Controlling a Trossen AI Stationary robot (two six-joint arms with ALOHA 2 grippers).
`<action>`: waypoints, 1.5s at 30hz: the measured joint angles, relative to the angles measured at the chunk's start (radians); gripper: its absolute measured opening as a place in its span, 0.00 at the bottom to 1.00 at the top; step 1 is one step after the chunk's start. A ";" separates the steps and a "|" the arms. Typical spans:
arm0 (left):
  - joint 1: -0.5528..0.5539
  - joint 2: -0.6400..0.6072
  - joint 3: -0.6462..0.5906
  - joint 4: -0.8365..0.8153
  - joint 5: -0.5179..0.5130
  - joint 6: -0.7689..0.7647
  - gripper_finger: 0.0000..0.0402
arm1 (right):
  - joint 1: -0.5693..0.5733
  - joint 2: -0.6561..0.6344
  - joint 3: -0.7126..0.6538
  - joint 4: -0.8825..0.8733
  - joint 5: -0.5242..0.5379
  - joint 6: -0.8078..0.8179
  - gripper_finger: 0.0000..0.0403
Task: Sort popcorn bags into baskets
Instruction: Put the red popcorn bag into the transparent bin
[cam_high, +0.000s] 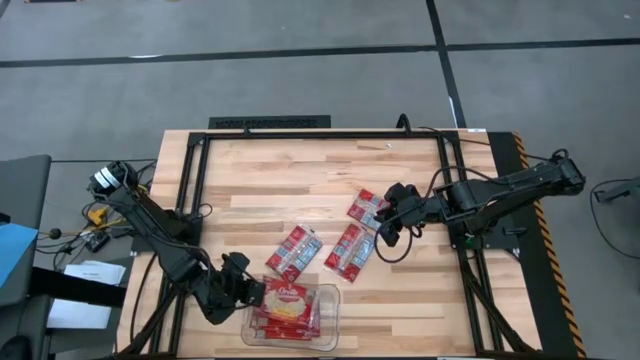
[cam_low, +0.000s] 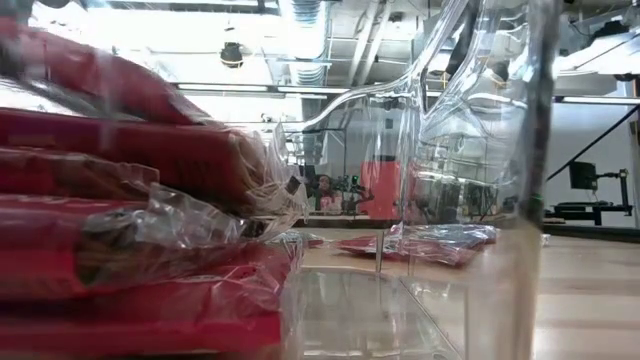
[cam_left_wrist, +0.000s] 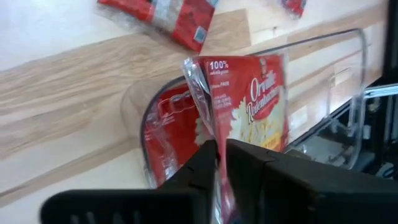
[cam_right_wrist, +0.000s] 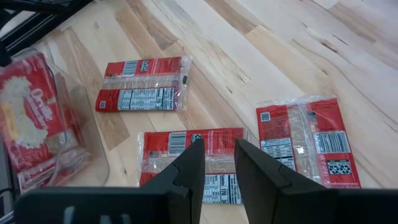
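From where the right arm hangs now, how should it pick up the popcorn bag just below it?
The middle popcorn bag lies flat on the table, so come straight down from above and pinch across its narrow width near the middle. The right gripper already hovers there, jaws open.

Red bags (cam_low: 130, 250) lie stacked inside the clear tub (cam_low: 470, 150), filling the near left. Beyond its wall, more bags (cam_low: 420, 243) lie flat on the worktop (cam_low: 590, 290).

You had two dark jointed arms: the left arm (cam_high: 160, 235) carried a white block and loose cables at its base; the right arm (cam_high: 500, 190) trailed a black cable.
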 joint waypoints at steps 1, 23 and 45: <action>0.000 0.000 0.000 -0.006 0.010 0.000 0.09 | 0.000 0.000 0.000 0.000 0.000 -0.001 0.28; 0.047 -0.294 0.002 -0.045 -0.248 0.166 0.46 | -0.125 0.274 0.000 -0.419 0.012 0.316 0.28; 0.392 -0.359 0.001 -0.304 -0.202 0.393 0.46 | -0.264 0.643 0.069 0.239 -0.224 -0.304 0.28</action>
